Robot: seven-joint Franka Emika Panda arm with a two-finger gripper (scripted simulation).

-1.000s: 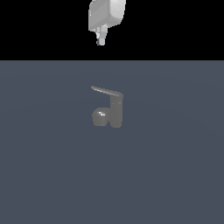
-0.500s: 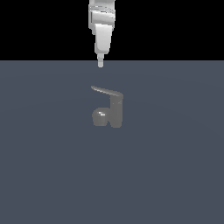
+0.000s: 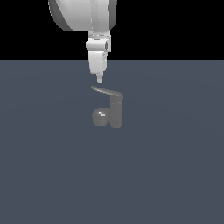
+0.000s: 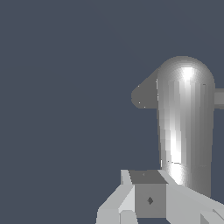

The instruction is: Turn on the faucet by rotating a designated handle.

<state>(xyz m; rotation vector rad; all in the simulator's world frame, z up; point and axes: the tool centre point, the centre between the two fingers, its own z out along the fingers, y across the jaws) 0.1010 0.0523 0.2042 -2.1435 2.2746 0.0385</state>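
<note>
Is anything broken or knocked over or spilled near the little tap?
Nothing stands out. The faucet stands upright on the plain grey floor, its handle sticks out sideways from the top, and no water or spill shows. The gripper hangs just above the handle's tip, apparently not touching it.

A white, rounded arm (image 3: pixel 81 15) is seen, narrowing through a blocky wrist to a pale grey gripper (image 3: pixel 99 80) (faceted, with one small dark mark).
</note>
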